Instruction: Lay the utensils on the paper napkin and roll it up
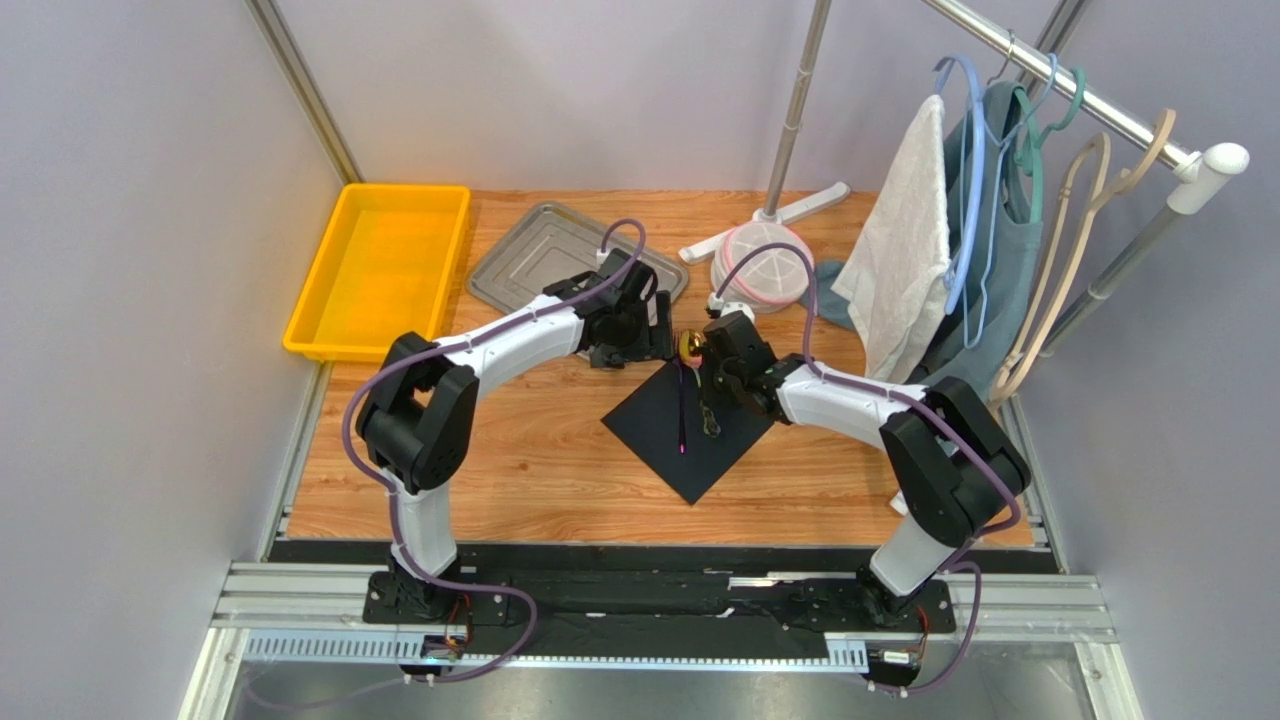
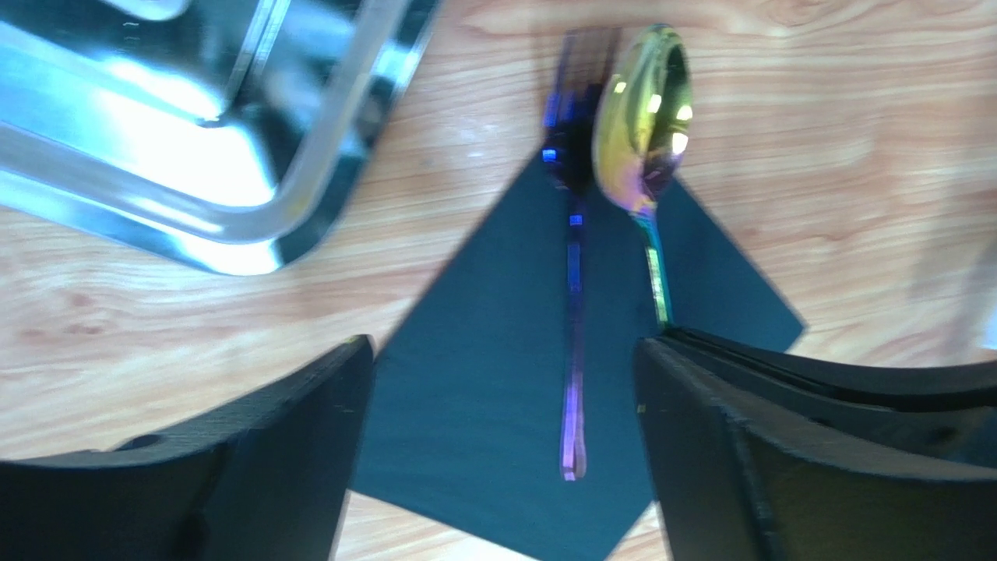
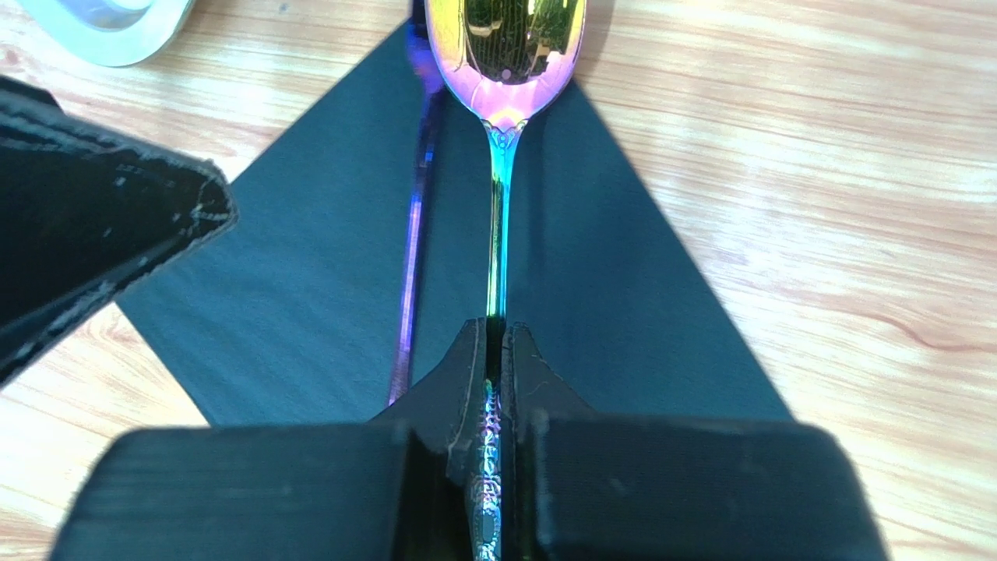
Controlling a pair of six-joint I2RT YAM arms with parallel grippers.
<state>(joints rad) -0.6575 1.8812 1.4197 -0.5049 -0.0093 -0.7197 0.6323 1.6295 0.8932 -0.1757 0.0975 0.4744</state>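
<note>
The black paper napkin (image 1: 694, 435) lies as a diamond on the wooden table. On it lies the purple fork (image 1: 684, 413), its head past the far corner. My right gripper (image 1: 706, 402) is shut on the thin handle of the gold-bowled spoon (image 3: 506, 70), which runs parallel to the fork (image 3: 410, 269) over the napkin (image 3: 620, 304). My left gripper (image 2: 503, 351) hovers open above the napkin (image 2: 468, 386). The fork (image 2: 573, 304) lies between its fingers, touched by neither. The spoon (image 2: 644, 117) sits to the fork's right.
A grey metal tray (image 1: 564, 255) lies just behind the left gripper, a yellow bin (image 1: 376, 263) at the far left. A white stand base (image 1: 769, 270) and a hanging white towel (image 1: 902, 255) on a hanger rail are at the back right.
</note>
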